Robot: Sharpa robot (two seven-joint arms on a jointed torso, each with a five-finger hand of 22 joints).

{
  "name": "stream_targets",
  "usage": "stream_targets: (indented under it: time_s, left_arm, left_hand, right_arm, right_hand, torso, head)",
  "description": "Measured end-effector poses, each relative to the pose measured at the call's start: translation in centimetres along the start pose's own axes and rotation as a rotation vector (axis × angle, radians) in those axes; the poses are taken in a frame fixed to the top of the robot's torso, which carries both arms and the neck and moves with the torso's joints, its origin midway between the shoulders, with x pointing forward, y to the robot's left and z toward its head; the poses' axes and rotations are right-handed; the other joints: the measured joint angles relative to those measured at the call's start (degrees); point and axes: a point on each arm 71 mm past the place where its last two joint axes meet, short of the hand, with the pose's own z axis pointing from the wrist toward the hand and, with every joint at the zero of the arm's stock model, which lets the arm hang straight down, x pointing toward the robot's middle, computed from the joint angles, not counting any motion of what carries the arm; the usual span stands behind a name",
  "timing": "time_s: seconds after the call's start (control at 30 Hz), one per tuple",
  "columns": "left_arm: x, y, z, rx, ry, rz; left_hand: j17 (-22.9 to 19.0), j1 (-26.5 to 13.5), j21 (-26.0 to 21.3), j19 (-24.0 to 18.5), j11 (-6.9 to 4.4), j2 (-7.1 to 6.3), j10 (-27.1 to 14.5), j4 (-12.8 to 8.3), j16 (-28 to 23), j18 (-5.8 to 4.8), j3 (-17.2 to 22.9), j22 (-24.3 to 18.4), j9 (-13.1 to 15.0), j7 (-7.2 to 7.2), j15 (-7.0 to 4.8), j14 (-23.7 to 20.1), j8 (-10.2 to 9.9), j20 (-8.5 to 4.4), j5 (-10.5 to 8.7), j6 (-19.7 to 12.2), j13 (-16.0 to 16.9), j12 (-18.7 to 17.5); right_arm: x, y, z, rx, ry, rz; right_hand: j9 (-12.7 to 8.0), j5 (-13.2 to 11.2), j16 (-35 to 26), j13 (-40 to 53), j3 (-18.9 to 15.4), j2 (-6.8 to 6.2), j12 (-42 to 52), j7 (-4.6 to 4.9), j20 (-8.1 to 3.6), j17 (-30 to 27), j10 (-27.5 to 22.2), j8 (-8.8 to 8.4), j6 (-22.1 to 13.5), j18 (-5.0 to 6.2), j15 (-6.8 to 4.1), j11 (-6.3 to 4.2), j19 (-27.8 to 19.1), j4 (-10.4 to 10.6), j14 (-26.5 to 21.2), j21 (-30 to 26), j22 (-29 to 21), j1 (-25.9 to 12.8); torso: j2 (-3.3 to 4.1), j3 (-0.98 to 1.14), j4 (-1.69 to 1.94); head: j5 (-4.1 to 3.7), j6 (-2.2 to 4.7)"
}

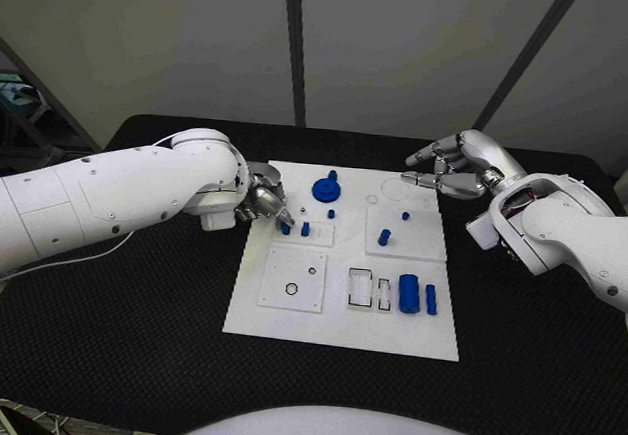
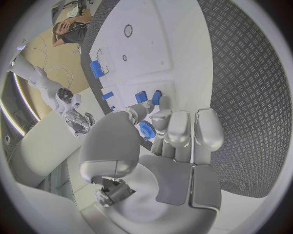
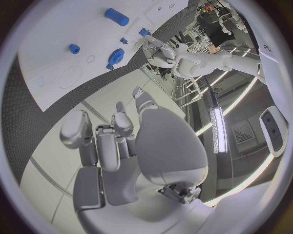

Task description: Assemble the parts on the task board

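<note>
Lying in the middle of the black bench (image 1: pixel 132 345), the white rectangular task board (image 1: pixel 343 320) is being occupied by small blue plastic parts: a round gear-like piece (image 1: pixel 326 188) near its far edge, short pegs (image 1: pixel 384 236) at mid-board, and two blue cylinders (image 1: pixel 409 292) toward its right side. At the board's left edge, a small blue peg (image 2: pixel 156 98) is being pinched by the left silver hand (image 1: pixel 262 202). Beyond the far right corner, the right silver hand (image 1: pixel 455 167) is being held with fingers curled in, nothing in them.
</note>
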Motion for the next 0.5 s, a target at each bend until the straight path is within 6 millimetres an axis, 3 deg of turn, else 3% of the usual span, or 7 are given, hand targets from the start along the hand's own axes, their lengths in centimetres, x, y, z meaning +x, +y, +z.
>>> stream_targets:
  time_s: [0.3, 0.5]
  left_arm:
    - [0.20, 0.00, 0.22, -0.008, 0.005, 0.003]
    - [0.33, 0.08, 0.29, -0.014, 0.010, 0.003]
  left_hand:
    - [0.0, -2.2, 0.3, 0.3, -0.37, 0.05, 0.4, -1.6, 0.0, -0.01, -0.8, 0.6, -0.3, -0.43, -0.10, 0.1, 0.1, -0.33, -0.01, 0.6, -0.1, 0.0]
    - [0.0, -5.8, 0.5, 0.7, -0.70, 0.39, 0.7, 1.3, 0.0, 0.00, -5.3, 1.0, -0.5, -0.51, -0.32, -0.1, 0.3, -0.24, -0.17, 1.4, -0.1, 0.3]
  right_arm:
    - [0.00, -0.01, 0.00, 0.000, 0.000, 0.000]
    - [0.00, -0.01, 0.01, 0.000, 0.000, 0.000]
  right_hand:
    - [0.0, 0.0, 0.0, 0.0, 0.0, 0.00, 0.0, 0.00, 0.00, 0.0, 0.0, 0.00, 0.0, 0.00, 0.00, 0.00, 0.0, 0.0, 0.0, 0.0, 0.0, 0.0]
    - [0.0, 0.0, 0.0, 0.0, 0.0, 0.00, 0.0, 0.00, 0.00, 0.0, 0.0, 0.00, 0.0, 0.00, 0.00, 0.00, 0.0, 0.0, 0.0, 0.0, 0.0, 0.0]
  torso:
    - [-0.02, 0.00, 0.01]
    - [-0.02, 0.00, 0.04]
  head:
    - [-0.10, -0.16]
    - [-0.15, -0.21]
